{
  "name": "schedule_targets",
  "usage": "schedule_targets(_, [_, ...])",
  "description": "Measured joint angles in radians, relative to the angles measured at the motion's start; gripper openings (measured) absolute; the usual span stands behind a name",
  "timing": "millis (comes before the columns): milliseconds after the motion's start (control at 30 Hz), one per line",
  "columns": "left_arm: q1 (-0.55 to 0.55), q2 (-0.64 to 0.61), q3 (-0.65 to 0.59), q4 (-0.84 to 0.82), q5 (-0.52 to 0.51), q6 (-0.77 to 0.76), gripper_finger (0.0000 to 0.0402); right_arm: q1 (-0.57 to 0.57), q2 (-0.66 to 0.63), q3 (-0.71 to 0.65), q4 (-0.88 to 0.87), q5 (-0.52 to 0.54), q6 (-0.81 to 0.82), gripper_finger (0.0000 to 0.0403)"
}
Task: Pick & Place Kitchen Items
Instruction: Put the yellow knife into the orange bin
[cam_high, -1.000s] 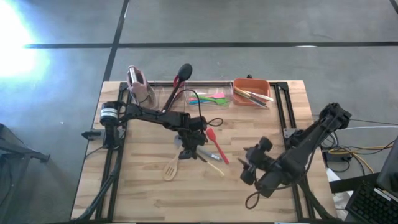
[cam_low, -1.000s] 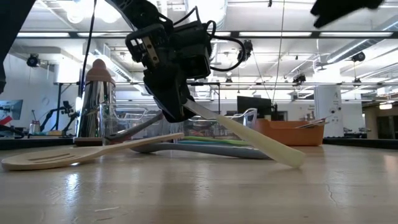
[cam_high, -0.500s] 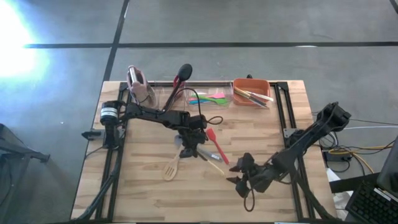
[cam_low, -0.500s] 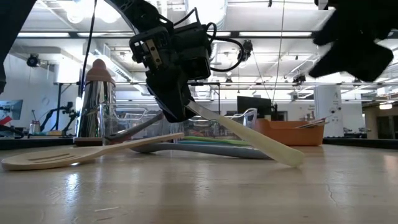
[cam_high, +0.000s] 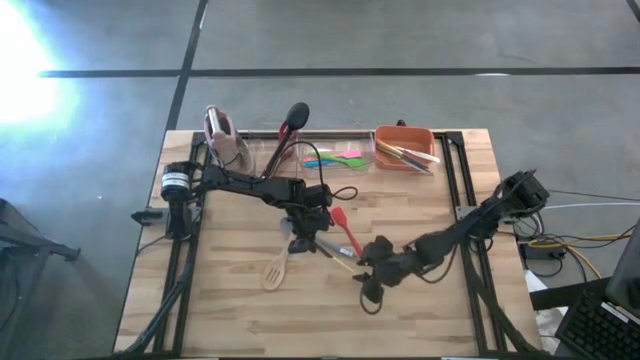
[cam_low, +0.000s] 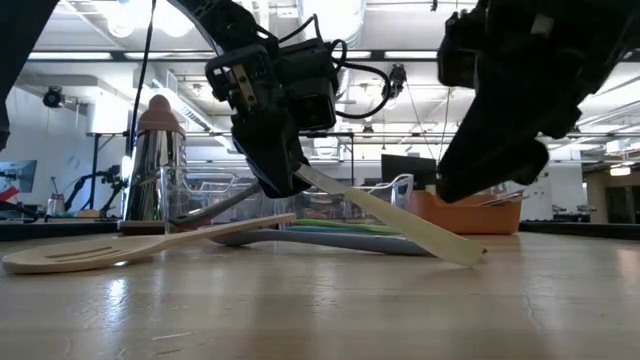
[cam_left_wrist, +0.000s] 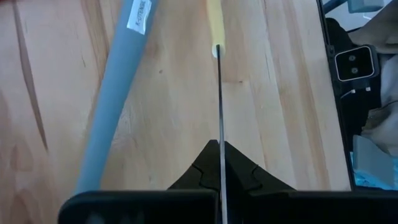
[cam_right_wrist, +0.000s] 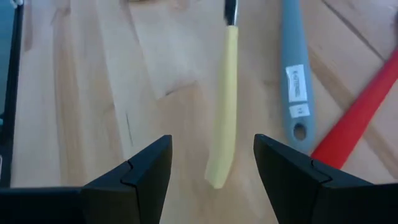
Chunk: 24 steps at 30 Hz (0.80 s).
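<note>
A knife with a pale yellow handle (cam_high: 345, 265) slants from my left gripper (cam_high: 303, 240) down to the table, near the middle. My left gripper is shut on its blade. My right gripper (cam_right_wrist: 211, 165) is open, low over the table just right of the knife (cam_high: 372, 282). Its fingers stand on either side of the handle's free end (cam_right_wrist: 217, 177), apart from it. A wooden slotted spatula (cam_high: 275, 270), a blue-grey handled utensil (cam_right_wrist: 295, 81) and a red spatula (cam_high: 345, 230) lie flat on the table beside the knife. My left gripper pinches the knife's thin blade (cam_left_wrist: 219, 134) between its two fingers, the blade's edge running out along them. The fingers slant down from the table's left. The knife hangs tilted below them (cam_low: 330, 190), and the handle's free end (cam_low: 468, 255) rests on the table.
Along the far edge stand a pink-topped rack (cam_high: 222, 135), a clear bin (cam_high: 320, 155) with green, pink and blue utensils and a black ladle (cam_high: 293, 120), and an orange bin (cam_high: 405, 148) with pale-handled knives. Bare wood lies along the near edge.
My right gripper has come down and toward the table's left, tipping forward, until its open fingers flank the knife handle's free end. The knife keeps its slant.
</note>
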Motion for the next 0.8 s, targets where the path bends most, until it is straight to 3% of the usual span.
schedule_targets(267, [0.000, 0.000, 0.000, -0.004, 0.025, 0.001, 0.0000, -0.090, 0.013, 0.000, 0.024, -0.146, -0.065, 0.0219])
schedule_targets(800, [0.000, 0.000, 0.000, -0.017, 0.026, 0.016, 0.0000, -0.157, 0.013, -0.002, 0.062, -0.207, -0.140, 0.0219])
